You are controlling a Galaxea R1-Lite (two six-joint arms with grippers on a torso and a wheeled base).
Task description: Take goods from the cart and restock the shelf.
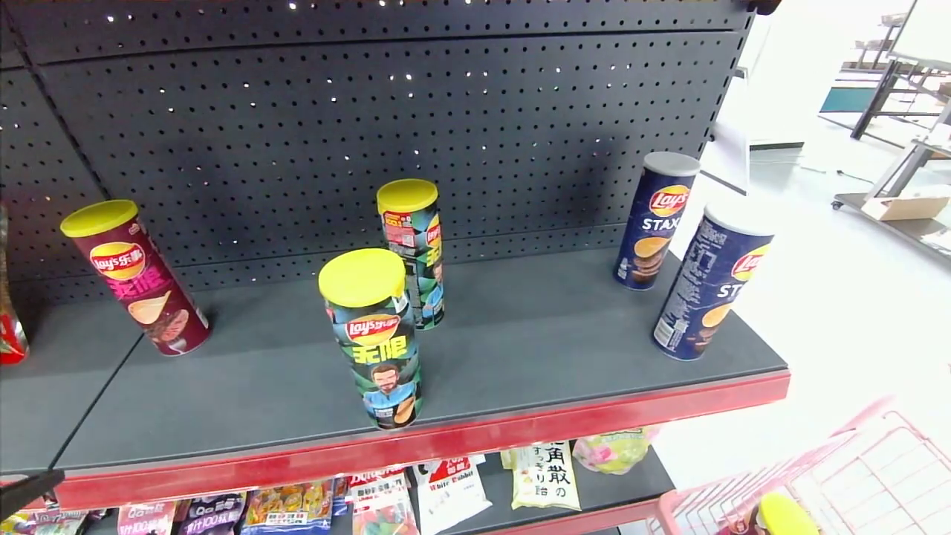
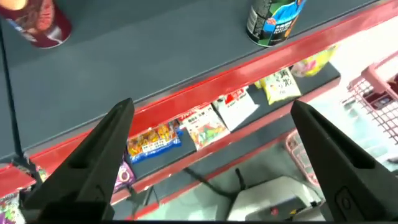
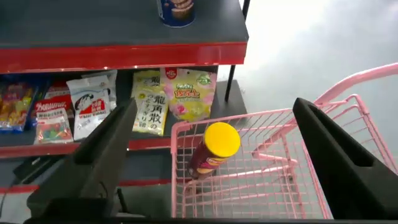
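Note:
A maroon chip can with a yellow lid (image 3: 214, 149) leans inside the pink cart (image 3: 273, 180); its lid (image 1: 786, 515) peeks out of the cart (image 1: 877, 475) at the lower right of the head view. My right gripper (image 3: 216, 106) hangs open above that can, not touching it. On the grey shelf board (image 1: 520, 334) stand a maroon can (image 1: 134, 279), two green cans (image 1: 375, 342) (image 1: 414, 253) and two blue cans (image 1: 654, 219) (image 1: 713, 279). My left gripper (image 2: 211, 109) is open and holds nothing, in front of the shelf's red edge (image 2: 205, 87), below the maroon can on the board.
Snack bags (image 1: 453, 490) fill the lower shelf under the red lip. The black pegboard (image 1: 371, 111) backs the shelf. Free board lies between the maroon can and the green cans, and between the green and blue cans. Open white floor (image 1: 839, 297) lies right of the shelf.

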